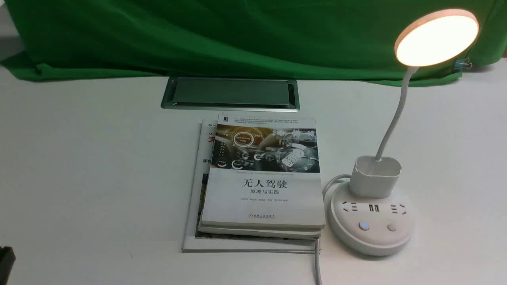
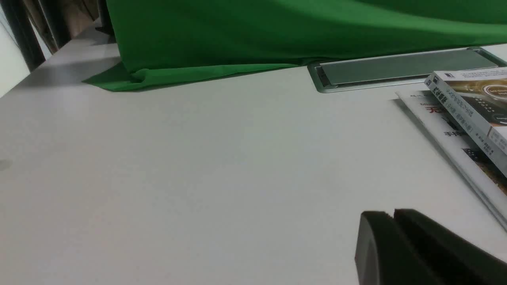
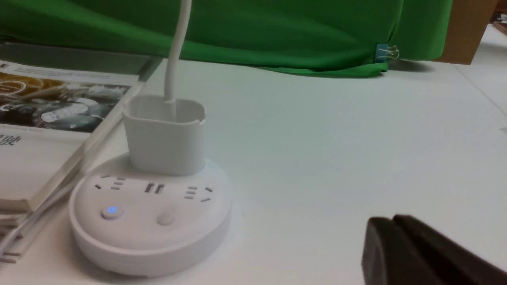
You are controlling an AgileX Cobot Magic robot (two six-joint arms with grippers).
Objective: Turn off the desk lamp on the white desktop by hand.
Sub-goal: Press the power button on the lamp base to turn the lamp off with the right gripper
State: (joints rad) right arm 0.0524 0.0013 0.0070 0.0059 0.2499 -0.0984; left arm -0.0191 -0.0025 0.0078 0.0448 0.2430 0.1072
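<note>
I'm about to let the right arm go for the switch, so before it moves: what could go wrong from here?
1. The lamp has two buttons close together on its base, a blue-lit button and a plain button; the right gripper might press the wrong one or both.
2. A slanted push could slide the base into the books.
3. A high approach might knock the cup or neck.
</note>
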